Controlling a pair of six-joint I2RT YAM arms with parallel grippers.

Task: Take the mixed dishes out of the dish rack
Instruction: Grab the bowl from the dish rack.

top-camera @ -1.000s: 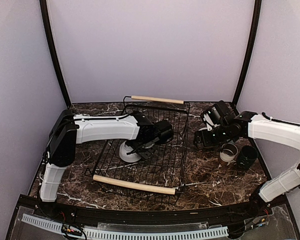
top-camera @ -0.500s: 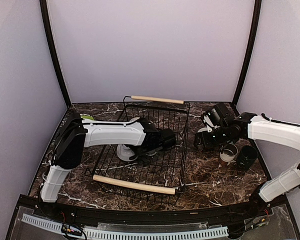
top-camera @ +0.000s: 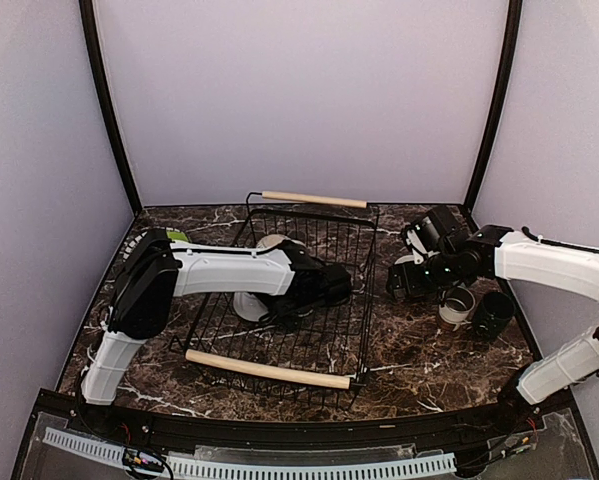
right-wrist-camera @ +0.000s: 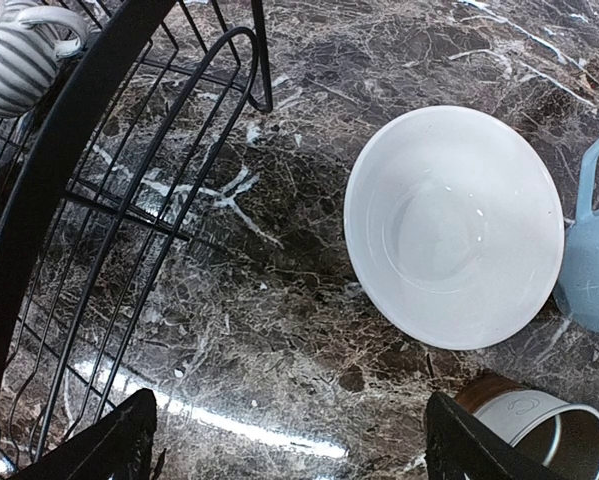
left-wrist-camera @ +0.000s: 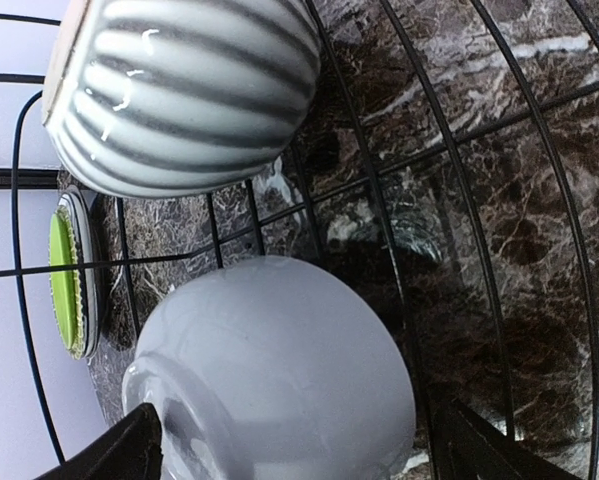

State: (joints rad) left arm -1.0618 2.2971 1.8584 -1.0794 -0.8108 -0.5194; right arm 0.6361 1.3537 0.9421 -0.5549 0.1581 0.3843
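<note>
Dark marble table [top-camera: 419, 345], lilac walls [top-camera: 299, 100]; left jaws wide astride upturned bowl [left-wrist-camera: 279, 370] in rack [top-camera: 324, 245], right jaws wide over white bowl [right-wrist-camera: 454, 225].

1. Black wire dish rack [top-camera: 269, 371] sits mid-table, slightly askew.
2. Inside it, a pale bowl [left-wrist-camera: 279, 370] lies bottom-up, with the grey-striped mug [left-wrist-camera: 179, 90] near it.
3. Right of the rack, a white bowl [right-wrist-camera: 454, 225] stands upright, with the light-blue mug [right-wrist-camera: 594, 270] just beside it.

I see the marble table [top-camera: 419, 345] carrying the dish rack [top-camera: 269, 370], a white bowl [right-wrist-camera: 454, 225] at its three o'clock, with a light-blue mug [right-wrist-camera: 594, 265] and small cup [right-wrist-camera: 534, 425] beside the bowl.
</note>
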